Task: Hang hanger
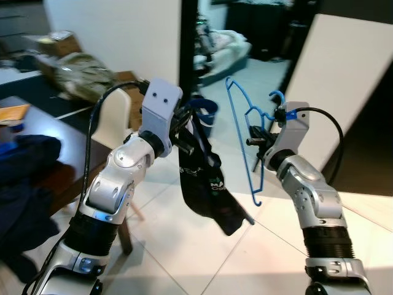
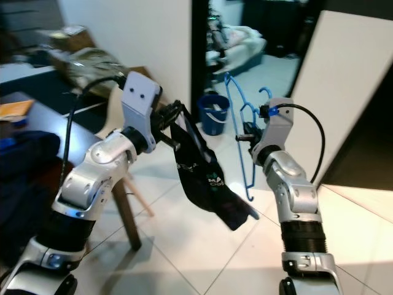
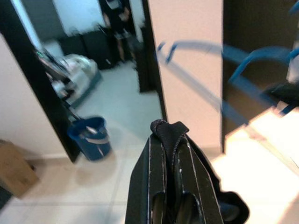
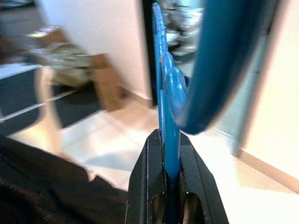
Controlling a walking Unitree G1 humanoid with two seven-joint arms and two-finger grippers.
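Hanger prep step, I judge: my right gripper (image 1: 261, 140) fingers pinch thin blue plastic hanger (image 1: 242, 132) held upright; left gripper (image 1: 184, 123) fingers clamp limp black printed garment (image 1: 206, 178) beside it. Next: thread garment on, find rail.

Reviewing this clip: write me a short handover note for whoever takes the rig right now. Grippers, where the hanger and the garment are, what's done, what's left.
Left gripper: shut on a black garment, which dangles in the air above the tiled floor.
Right gripper: shut on the blue plastic hanger, held raised and roughly upright, hook end near the wrist.
Garment and hanger sit side by side between the arms, apart, not yet joined.
Done: both items picked up.
Left: the garment probably goes onto the hanger, then the hanger gets hung; the rail's location cannot be told.
Nearby: blue bucket by the doorway, pale chair on the robot's left.
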